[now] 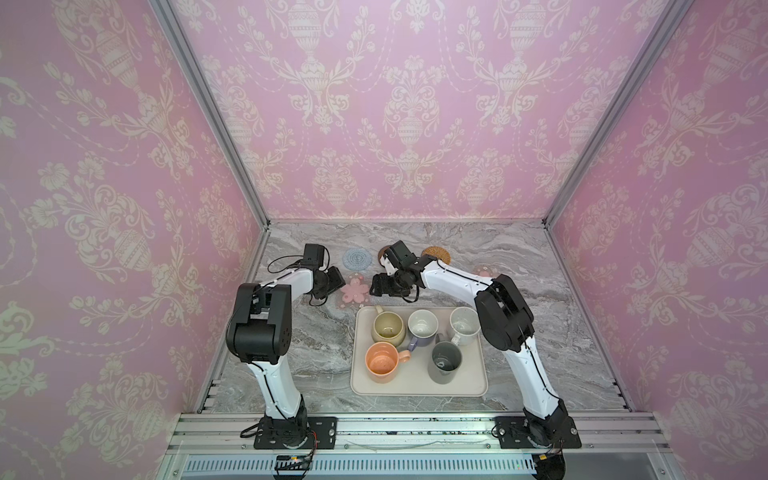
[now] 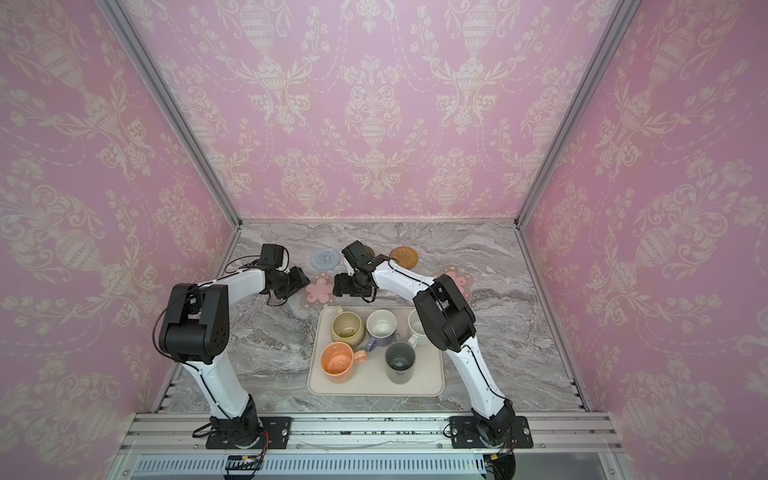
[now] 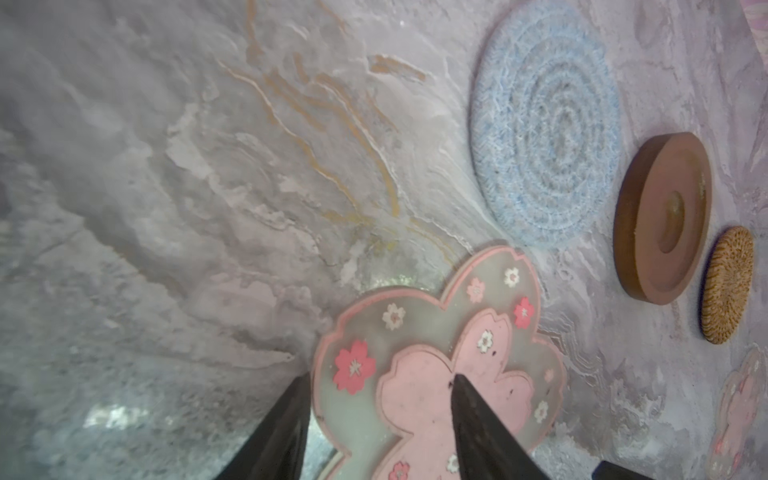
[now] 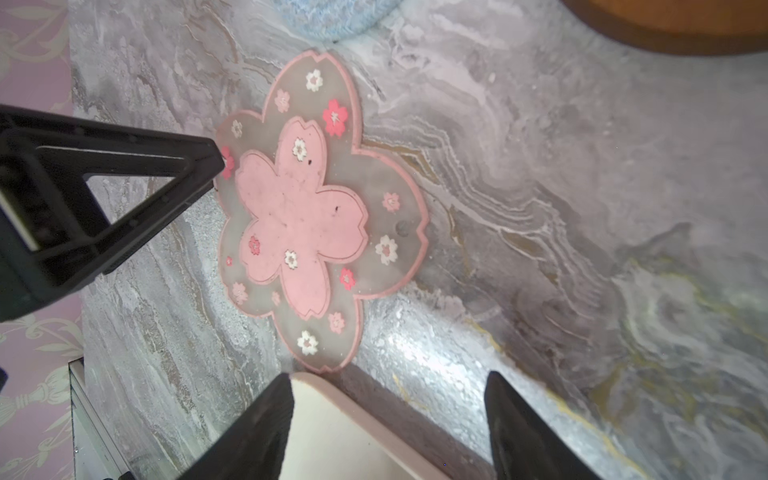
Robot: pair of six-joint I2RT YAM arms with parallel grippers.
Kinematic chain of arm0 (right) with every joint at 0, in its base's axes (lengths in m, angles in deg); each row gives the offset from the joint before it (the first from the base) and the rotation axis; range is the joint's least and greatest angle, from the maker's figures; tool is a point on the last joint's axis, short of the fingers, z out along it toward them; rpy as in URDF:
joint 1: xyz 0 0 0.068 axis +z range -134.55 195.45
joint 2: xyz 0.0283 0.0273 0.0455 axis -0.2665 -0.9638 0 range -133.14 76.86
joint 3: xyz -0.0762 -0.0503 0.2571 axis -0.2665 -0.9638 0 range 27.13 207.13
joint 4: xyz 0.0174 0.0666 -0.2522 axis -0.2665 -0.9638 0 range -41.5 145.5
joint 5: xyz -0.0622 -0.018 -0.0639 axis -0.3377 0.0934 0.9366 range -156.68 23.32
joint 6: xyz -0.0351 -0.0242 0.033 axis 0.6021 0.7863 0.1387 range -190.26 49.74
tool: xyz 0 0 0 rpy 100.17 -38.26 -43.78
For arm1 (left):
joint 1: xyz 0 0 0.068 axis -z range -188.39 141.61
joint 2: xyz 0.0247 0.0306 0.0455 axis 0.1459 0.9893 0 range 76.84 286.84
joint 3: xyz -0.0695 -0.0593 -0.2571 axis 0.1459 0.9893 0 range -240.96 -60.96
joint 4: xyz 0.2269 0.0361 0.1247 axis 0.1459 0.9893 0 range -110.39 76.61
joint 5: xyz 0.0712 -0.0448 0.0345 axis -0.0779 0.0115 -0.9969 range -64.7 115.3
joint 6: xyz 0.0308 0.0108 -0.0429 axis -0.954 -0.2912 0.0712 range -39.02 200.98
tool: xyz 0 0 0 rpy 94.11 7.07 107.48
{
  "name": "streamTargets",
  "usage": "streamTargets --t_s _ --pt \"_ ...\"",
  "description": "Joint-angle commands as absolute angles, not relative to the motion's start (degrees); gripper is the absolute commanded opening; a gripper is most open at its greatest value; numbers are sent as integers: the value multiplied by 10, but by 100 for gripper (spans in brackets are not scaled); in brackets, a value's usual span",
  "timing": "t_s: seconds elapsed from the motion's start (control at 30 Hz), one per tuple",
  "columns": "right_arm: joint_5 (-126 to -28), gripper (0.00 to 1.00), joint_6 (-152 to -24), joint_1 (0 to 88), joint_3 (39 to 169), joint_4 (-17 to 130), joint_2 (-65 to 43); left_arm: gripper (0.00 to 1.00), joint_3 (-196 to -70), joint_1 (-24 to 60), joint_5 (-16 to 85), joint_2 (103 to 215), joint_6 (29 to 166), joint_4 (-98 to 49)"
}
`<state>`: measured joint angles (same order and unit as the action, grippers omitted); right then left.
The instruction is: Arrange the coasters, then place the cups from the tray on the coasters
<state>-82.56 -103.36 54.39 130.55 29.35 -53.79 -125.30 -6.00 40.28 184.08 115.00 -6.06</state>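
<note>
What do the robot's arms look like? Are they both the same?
Yes, twins. The left arm and right arm have smooth white shells, chunky black joints and thin black cables running along them. The left gripper and right gripper each have two pointed black fingers.

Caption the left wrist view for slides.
Left gripper, jaws open, straddles the edge of a pink flower coaster; blue woven coaster, brown disc and rattan coaster beyond.
</note>
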Motion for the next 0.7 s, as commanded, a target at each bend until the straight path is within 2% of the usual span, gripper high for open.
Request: streamTargets --t_s 0.0,0.67 --pt "-827 74 -1042 547 1287 304 -549 57 -1219 -45 416 1876 1178 15" --pt "-829 74 -1103 547 1270 347 -569 57 -1209 -1 441 1884 1204 9"
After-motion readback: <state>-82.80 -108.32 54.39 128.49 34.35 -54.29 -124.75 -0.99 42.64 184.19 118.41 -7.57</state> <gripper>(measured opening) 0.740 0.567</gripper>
